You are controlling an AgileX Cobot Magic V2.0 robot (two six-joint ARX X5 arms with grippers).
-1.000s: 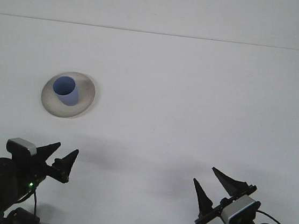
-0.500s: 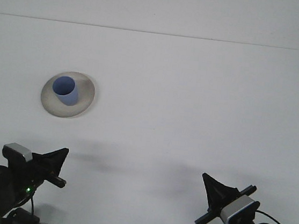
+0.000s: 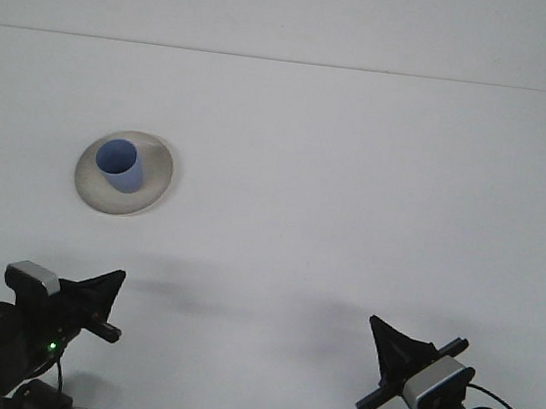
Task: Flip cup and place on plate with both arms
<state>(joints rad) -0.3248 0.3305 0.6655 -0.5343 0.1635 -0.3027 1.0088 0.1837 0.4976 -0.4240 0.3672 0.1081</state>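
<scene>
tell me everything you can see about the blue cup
The blue cup is a small, plain, handleless tumbler in matte light blue, plastic-looking. It stands upright with its open mouth facing up, leaning slightly toward the camera in this view, and looks empty inside. It sits on the off-white round plate, a little left of the plate's centre, on the left side of the white table. Only the plate touches it; both grippers are far from it, near the table's front edge.

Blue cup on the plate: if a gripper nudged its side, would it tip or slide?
The blue cup looks small, thin-walled and empty, so probably light and easily shoved. It stands upright, mouth up, narrowing toward its base, so a high push might tip it. The plate looks smooth, so sliding seems likely.
</scene>
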